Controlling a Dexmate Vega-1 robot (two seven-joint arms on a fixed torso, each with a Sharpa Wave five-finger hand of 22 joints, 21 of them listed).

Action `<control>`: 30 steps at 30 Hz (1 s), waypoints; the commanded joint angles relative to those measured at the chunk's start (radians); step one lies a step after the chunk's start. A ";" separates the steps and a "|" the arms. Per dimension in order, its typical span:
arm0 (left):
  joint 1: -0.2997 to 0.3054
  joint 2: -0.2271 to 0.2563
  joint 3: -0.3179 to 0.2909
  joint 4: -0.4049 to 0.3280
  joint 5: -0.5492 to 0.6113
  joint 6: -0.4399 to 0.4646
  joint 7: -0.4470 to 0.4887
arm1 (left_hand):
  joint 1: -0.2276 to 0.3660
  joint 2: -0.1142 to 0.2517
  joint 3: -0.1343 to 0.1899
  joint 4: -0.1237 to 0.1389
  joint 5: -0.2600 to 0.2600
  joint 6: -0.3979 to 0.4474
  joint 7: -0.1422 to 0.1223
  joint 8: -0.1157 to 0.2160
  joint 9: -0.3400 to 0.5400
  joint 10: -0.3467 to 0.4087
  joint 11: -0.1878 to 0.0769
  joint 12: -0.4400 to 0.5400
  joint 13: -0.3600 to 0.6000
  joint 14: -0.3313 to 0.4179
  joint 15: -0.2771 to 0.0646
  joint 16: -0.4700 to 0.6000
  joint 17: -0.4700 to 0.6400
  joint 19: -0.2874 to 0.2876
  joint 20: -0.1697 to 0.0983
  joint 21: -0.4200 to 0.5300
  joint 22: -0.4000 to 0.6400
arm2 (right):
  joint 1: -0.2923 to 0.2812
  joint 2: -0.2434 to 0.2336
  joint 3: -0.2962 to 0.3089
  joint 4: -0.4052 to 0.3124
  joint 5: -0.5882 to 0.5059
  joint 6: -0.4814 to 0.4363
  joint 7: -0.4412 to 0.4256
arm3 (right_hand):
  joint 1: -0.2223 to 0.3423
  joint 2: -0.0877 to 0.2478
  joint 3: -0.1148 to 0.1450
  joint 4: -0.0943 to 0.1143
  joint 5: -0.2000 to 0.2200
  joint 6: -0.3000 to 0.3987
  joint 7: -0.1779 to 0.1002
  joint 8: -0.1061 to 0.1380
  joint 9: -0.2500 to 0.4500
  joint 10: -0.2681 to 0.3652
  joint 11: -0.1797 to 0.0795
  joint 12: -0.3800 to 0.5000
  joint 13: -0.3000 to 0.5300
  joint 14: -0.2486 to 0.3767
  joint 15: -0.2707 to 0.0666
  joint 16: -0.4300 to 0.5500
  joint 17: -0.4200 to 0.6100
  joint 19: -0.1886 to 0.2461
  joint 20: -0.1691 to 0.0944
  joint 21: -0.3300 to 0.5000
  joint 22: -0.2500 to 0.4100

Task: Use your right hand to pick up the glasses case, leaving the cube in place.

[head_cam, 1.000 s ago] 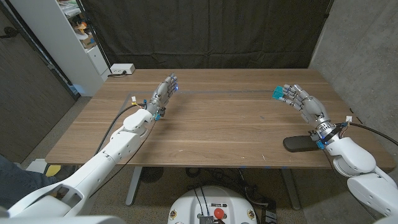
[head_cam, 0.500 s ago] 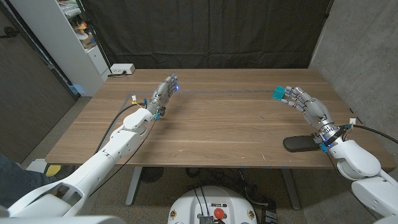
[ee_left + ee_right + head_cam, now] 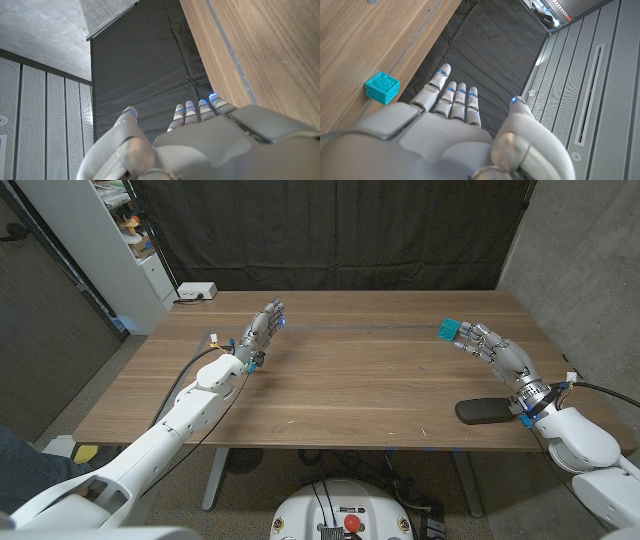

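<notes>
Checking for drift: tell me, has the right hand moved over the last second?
Yes. The right hand has slid toward the table's right edge, uncovering more of the teal cube.

The glasses case [image 3: 484,411] has its right end hidden behind the wrist of the right robot hand [image 3: 497,352]. The teal cube [image 3: 447,330], just beyond that robot hand's fingertips, is too small in the head view to tell its surface pattern

My arms are glossy white shells with black cables at the wrists. My left hand [image 3: 262,332] and right hand [image 3: 495,348] look silvery grey, fingertips seemingly lit blue.
</notes>
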 commanded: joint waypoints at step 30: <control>-0.018 -0.016 0.030 -0.017 0.035 0.041 0.040 | -0.001 0.013 0.000 -0.005 -0.005 0.009 0.005 0.002 0.004 0.003 0.003 -0.003 0.002 -0.001 0.002 0.004 0.005 -0.008 -0.004 0.005 0.005 | -0.068 0.028 0.068 0.107 0.012 0.088 0.079 | 0.026 -0.007 0.003 -0.022 0.014 0.028 -0.014 0.008 0.006 0.034 -0.018 0.012 0.006 0.030 -0.011 0.011 0.000 0.028 -0.004 0.007 0.003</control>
